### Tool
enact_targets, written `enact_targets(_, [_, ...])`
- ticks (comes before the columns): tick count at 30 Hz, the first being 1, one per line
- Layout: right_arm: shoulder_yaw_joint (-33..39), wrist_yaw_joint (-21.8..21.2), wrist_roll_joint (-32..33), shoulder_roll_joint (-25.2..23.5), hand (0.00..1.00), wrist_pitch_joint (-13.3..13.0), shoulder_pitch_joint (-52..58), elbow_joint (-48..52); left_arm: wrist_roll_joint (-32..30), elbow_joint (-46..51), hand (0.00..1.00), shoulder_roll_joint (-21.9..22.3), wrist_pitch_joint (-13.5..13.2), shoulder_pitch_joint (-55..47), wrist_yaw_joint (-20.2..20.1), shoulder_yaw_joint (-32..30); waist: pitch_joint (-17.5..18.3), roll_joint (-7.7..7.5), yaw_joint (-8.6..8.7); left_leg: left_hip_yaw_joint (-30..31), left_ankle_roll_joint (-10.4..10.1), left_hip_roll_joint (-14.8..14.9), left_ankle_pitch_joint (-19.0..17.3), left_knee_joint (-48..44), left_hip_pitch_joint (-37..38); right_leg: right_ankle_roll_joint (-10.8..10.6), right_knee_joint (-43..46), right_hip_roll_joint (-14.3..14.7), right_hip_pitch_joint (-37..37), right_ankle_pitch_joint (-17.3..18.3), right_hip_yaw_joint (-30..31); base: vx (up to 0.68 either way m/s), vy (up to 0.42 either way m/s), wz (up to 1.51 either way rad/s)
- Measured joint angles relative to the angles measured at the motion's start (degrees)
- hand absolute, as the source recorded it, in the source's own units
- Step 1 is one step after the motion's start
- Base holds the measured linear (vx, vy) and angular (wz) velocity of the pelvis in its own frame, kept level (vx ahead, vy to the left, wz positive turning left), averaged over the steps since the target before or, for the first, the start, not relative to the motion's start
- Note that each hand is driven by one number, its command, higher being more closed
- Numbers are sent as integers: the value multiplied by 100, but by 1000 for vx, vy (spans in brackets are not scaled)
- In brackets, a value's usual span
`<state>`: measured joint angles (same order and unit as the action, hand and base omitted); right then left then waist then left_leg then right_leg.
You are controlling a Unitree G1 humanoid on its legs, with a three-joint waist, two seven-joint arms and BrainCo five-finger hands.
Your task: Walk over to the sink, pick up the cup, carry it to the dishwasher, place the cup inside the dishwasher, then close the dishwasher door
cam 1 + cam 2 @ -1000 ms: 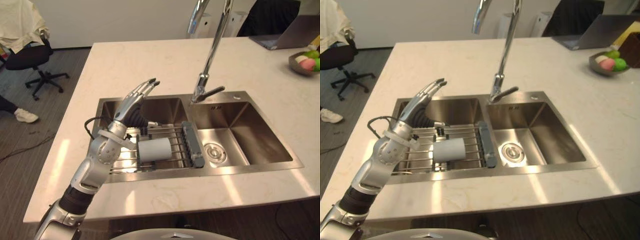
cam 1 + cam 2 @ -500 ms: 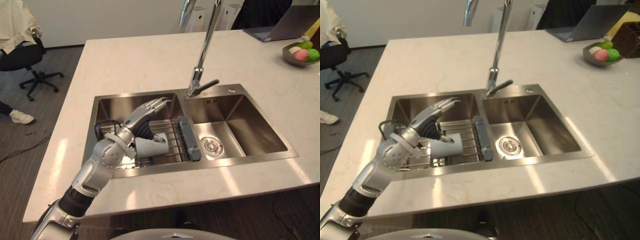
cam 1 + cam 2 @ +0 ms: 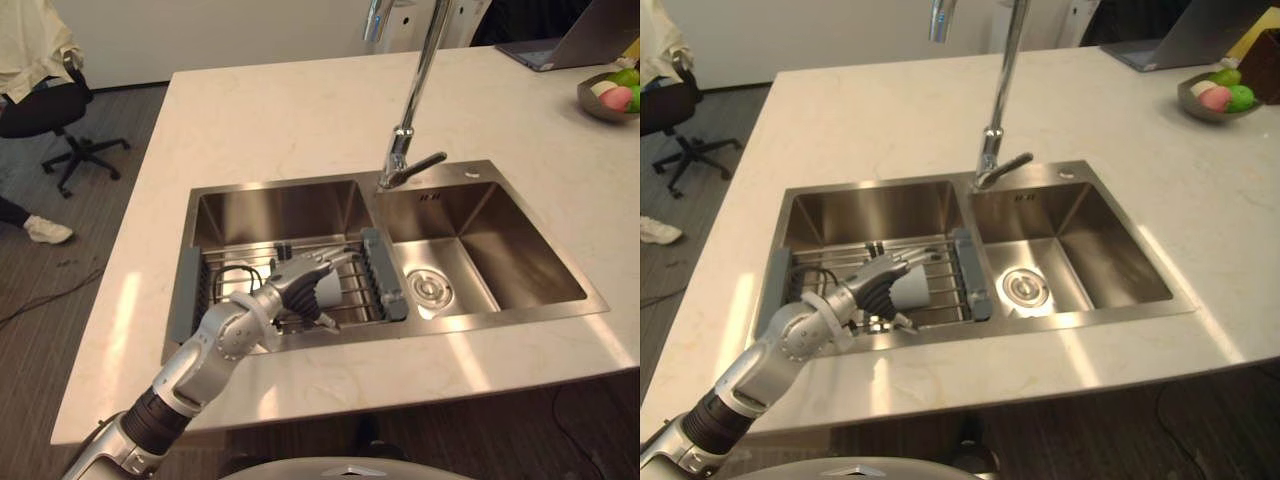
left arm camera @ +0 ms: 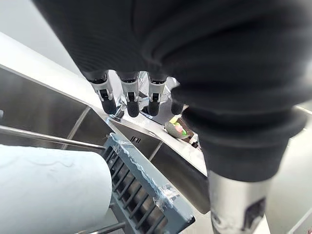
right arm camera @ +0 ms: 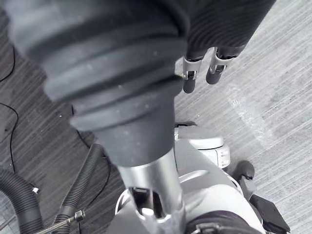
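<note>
- Left hand (image 3: 290,285): reaches down into the left basin of the sink (image 3: 480,335) and lies over the cup (image 3: 327,288).
- Left wrist view: fingers (image 4: 127,100) run nearly straight in a row above the cup (image 4: 48,190); thumb (image 4: 239,204) stands apart on the other side. The hand is spread and brackets the cup, not clamped on it.
- I cannot tell whether any fingertip is touching the cup wall; if so, only lightly.
- Cup: white, on its side on the wire rack (image 3: 350,285), which spans the left basin. Its open end points toward the rack's grey end piece (image 3: 385,275). It rests on the wires, not lifted.
- Right hand (image 5: 190,78): hangs low over the floor (image 5: 268,97), fingers loose, holding nothing. Idle.
- Further out: faucet (image 3: 410,150) at the divider between the basins; the right basin holds only its drain (image 3: 428,290). Counter (image 3: 260,130) around the sink; fruit bowl (image 3: 610,95) at the far right.
- Progress, judged:
  - Walk to the sink: done, as the sink lies directly below the head camera and within arm's reach.
  - Pick-up: in hand, at the pre-grasp stage. Closing on the cup and lifting it are left.
  - Carrying to the dishwasher, placing the cup inside and closing the door are all left.
- Overall an early stage; roughly the first of five steps is complete.
</note>
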<state>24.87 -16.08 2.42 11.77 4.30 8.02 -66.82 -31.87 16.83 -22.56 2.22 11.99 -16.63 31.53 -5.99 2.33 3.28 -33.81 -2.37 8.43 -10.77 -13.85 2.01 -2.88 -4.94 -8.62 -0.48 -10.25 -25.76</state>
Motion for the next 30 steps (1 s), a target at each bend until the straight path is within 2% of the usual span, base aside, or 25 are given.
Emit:
enact_targets(3, [0, -3, 14, 8, 0, 4, -12, 0, -115, -36, 0, 8, 27, 0, 29, 134, -10, 18, 25, -7, 4, 0, 3, -1, -1, 6, 0, 0, -8, -5, 9, -44, 29, -2])
enact_targets(10, [-10, 3, 61, 91, 0, 101, -54, 6, -212, -226, 0, 24, 279, 0, 231, 253, -39, 113, 63, -84, 13, -12, 9, 1, -40, 14, 0, 0, -103, -52, 117, -43, 31, -6])
enact_targets(18, [-4, 97, 60, 69, 0, 74, -67, 17, -222, -408, 0, 145, 428, 1, 730, 393, -41, 110, 115, -145, 14, -12, 9, -2, -30, 18, 10, 1, -135, -71, 186, -43, 37, -4])
enact_targets(25, [-174, 567, -73, -74, 0, -454, -14, 102, -213, -600, 0, 328, 561, 1, 1053, 485, -73, 59, 208, -267, -51, 17, -42, -7, 22, 49, 3, 17, -162, -77, 310, -47, 29, -9])
enact_targets(30, [-324, 841, -287, -169, 0, -698, 107, 314, -204, -671, 0, 348, 615, 0, 1266, 490, -86, 39, 237, -300, -65, 38, -50, -11, 27, 52, 0, 62, -174, -77, 333, -37, 19, -3])
